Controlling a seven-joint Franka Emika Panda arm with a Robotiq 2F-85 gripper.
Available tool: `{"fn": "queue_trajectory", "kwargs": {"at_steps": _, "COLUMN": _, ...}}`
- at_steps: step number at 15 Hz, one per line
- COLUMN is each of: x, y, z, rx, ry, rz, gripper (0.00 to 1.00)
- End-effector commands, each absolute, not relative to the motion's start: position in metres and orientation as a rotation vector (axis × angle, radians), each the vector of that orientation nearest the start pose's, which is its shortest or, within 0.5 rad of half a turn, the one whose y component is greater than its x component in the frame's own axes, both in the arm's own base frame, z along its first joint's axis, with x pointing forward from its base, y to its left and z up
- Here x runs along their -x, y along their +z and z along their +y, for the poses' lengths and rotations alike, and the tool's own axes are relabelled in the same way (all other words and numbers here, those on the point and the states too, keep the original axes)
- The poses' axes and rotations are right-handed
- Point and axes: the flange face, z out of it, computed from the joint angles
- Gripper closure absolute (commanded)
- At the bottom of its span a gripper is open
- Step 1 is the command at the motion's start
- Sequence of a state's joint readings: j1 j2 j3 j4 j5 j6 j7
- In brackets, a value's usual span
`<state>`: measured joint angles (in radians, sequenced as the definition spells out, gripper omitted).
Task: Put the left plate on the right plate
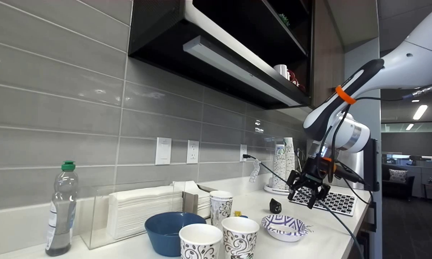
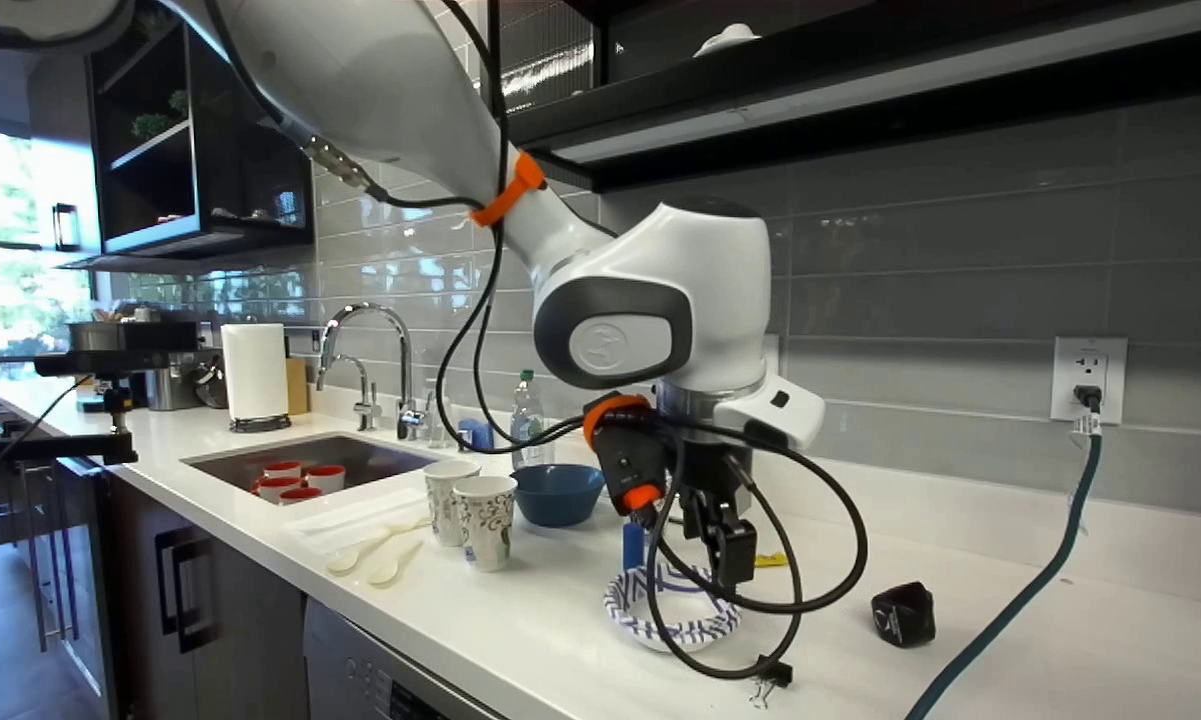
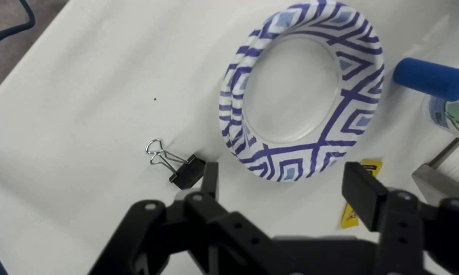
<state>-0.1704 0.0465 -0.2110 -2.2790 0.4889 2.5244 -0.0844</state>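
Print on the yellow packet (image 3: pixel 350 219) and the black block (image 2: pixel 903 615) is too small to read; the arm (image 2: pixel 720 290) wears a round logo (image 2: pixel 602 345). From the wrist cam, the patterned plate (image 3: pixel 294 89) sits at twelve o'clock from the gripper (image 3: pixel 283 181), whose pads (image 3: pixel 212 179) are wide apart. The plate's rim looks doubled at nine, can't tell if that's two stacked. Off the plate, a binder clip (image 3: pixel 188 172) is near at eight, a blue tube (image 3: pixel 430 78) just beside at three. A wide stretch of counter (image 3: pixel 80 126) runs toward ten, out to the edge.
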Motion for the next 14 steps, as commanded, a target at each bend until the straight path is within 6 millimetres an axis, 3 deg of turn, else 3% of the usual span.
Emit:
{"fn": "queue_trajectory", "kwargs": {"at_steps": 1, "x": -0.489, "y": 0.386, "z": -0.197, "rx": 2.736, "ry": -0.458, "rz": 0.969, "gripper": 0.00}}
{"fn": "queue_trajectory", "kwargs": {"at_steps": 6, "x": -0.485, "y": 0.421, "z": -0.185, "rx": 2.815, "ry": -0.522, "rz": 0.962, "gripper": 0.00}}
{"fn": "queue_trajectory", "kwargs": {"at_steps": 7, "x": -0.493, "y": 0.411, "z": -0.194, "rx": 2.801, "ry": -0.491, "rz": 0.951, "gripper": 0.00}}
{"fn": "queue_trajectory", "kwargs": {"at_steps": 14, "x": -0.493, "y": 0.409, "z": -0.193, "rx": 2.804, "ry": -0.485, "rz": 0.953, "gripper": 0.00}}
